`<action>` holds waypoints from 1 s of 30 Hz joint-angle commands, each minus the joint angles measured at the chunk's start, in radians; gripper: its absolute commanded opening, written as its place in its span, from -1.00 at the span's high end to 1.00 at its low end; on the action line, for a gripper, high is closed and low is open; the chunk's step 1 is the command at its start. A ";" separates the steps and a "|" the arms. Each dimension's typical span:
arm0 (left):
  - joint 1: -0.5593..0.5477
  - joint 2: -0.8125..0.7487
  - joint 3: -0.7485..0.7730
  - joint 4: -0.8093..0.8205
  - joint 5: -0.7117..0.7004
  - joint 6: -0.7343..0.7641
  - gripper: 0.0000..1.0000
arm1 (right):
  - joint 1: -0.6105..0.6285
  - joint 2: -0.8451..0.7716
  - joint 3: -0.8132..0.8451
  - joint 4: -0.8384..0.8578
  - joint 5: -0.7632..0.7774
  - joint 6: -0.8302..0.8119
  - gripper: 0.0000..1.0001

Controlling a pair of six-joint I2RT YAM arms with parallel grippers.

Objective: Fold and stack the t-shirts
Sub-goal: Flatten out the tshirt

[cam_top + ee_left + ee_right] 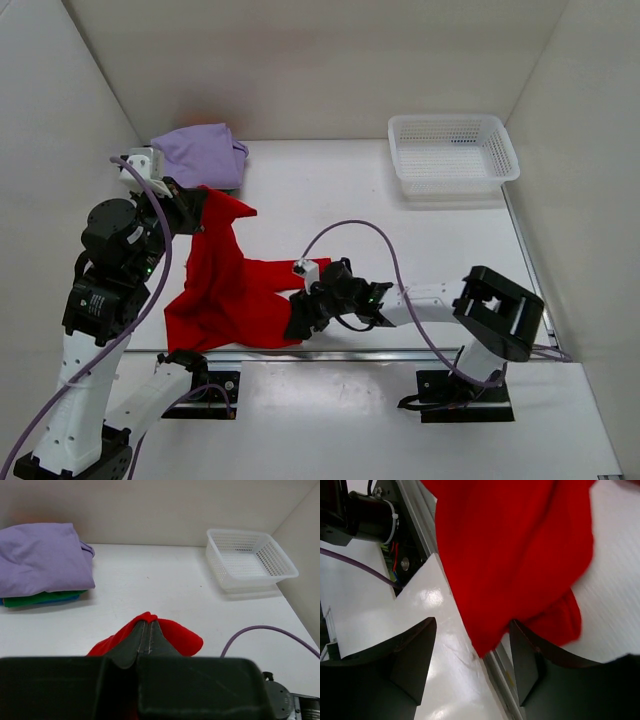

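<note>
The red t-shirt (pixel 235 295) lies spread at the table's near left, one end raised. My left gripper (pixel 196 210) is shut on that raised end; in the left wrist view the red cloth (pixel 175 632) bulges round the closed gripper (pixel 146 625). My right gripper (pixel 300 320) is open at the shirt's near right corner by the table edge; in the right wrist view the gripper (pixel 472 647) has its jaws spread on either side of the red corner (pixel 510 555). A folded lavender t-shirt (pixel 200 155) lies on green and teal-blue ones (pixel 40 599) at the far left.
A white mesh basket (pixel 452 155) stands at the far right, also in the left wrist view (pixel 250 562). A purple cable (pixel 370 235) arcs over the table middle. A metal rail (pixel 400 352) runs along the table's near edge. White walls enclose the workspace.
</note>
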 commanded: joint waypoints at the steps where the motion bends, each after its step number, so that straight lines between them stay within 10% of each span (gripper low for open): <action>1: 0.010 -0.012 -0.007 0.027 0.013 -0.011 1.00 | 0.019 0.091 0.068 0.138 -0.075 0.051 -0.13; 6: 0.010 -0.009 -0.009 0.023 0.016 -0.013 1.00 | -0.010 0.131 0.070 0.144 -0.196 0.088 1.00; 16: 0.014 -0.020 0.026 0.043 0.082 -0.028 1.00 | -0.344 -0.557 0.154 -0.436 0.070 -0.142 1.00; 23: 0.023 -0.050 0.112 -0.032 0.161 -0.027 1.00 | -1.078 -0.893 0.298 -0.690 -0.261 -0.277 1.00; 30: 0.004 -0.064 0.126 -0.060 0.136 -0.027 1.00 | -0.942 -0.774 0.500 -0.777 -0.006 -0.415 1.00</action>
